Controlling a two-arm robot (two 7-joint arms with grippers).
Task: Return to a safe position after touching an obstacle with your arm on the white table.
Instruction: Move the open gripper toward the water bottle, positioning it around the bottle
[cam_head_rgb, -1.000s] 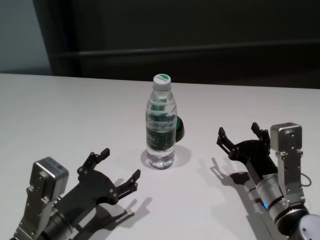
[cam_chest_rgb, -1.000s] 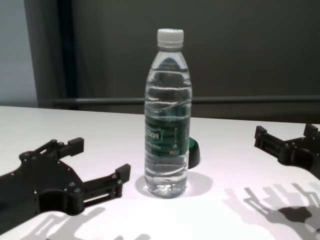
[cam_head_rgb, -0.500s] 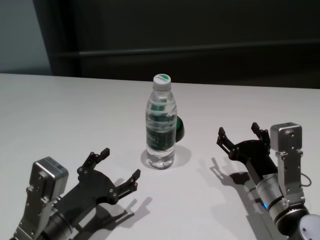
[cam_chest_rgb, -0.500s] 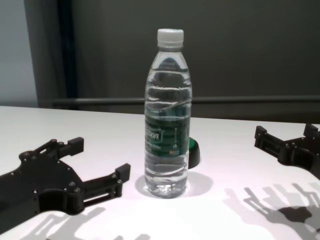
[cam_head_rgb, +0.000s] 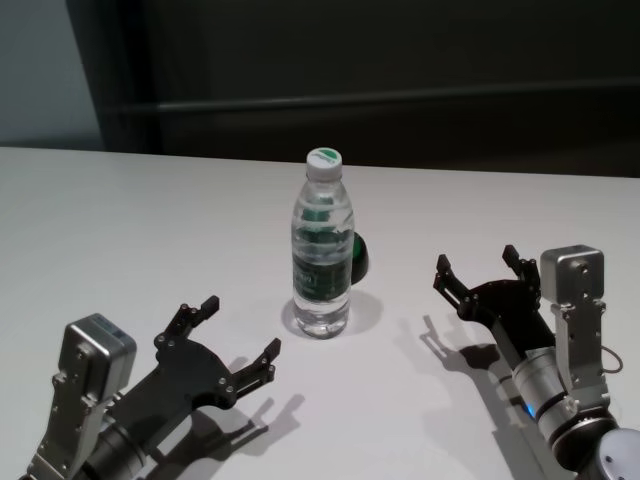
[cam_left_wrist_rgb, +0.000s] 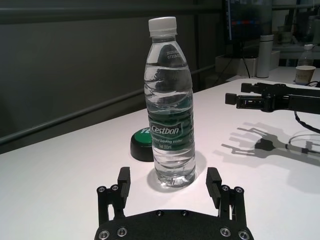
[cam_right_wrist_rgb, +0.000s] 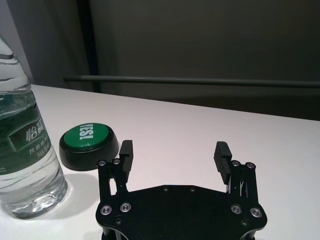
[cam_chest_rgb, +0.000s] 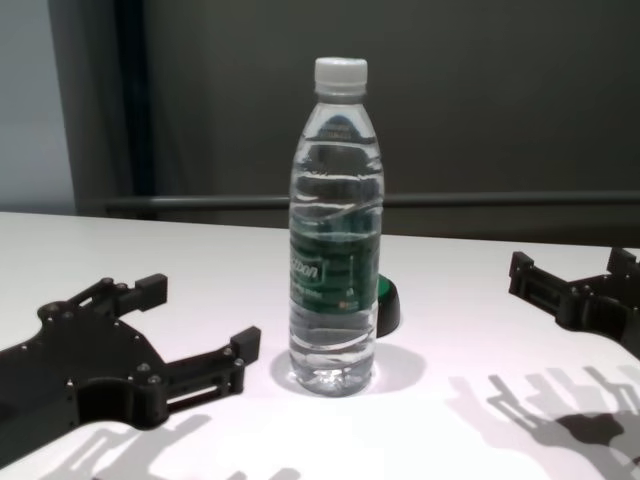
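Observation:
The obstacle, a tall clear water bottle (cam_head_rgb: 322, 260) with a white cap and dark green label, stands upright in the middle of the white table (cam_head_rgb: 120, 220). My left gripper (cam_head_rgb: 240, 327) hovers low over the table, near-left of the bottle, open and empty, its fingers pointing toward the bottle without touching it. In the left wrist view the bottle (cam_left_wrist_rgb: 169, 115) stands just beyond the left gripper (cam_left_wrist_rgb: 168, 175). My right gripper (cam_head_rgb: 476, 260) is at the near right, open and empty, well apart from the bottle (cam_right_wrist_rgb: 22, 160).
A low black disc with a green top (cam_head_rgb: 360, 258) sits just behind and to the right of the bottle, close to it; the right wrist view shows the disc (cam_right_wrist_rgb: 89, 142) ahead of the fingers. A dark wall with a rail runs behind the table's far edge.

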